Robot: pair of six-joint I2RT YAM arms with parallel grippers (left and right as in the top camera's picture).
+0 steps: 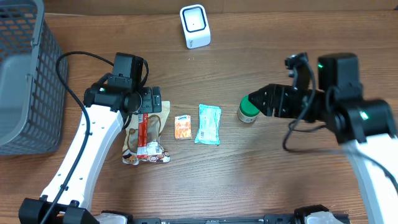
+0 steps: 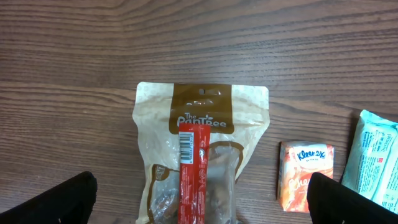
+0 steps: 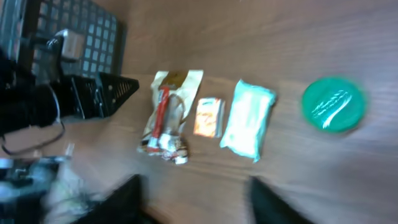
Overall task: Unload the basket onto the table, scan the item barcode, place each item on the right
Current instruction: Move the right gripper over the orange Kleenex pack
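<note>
Wide open, the left fingers hang over the snack pouch with its barcoded red bar. The right fingers are apart and empty, near the green-lidded jar. Bare tabletop fronts the scanner.

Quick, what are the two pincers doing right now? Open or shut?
Left pincer: wide open, empty, above the pouch.
Right pincer: partly open, empty, though the view is blurry.
</note>
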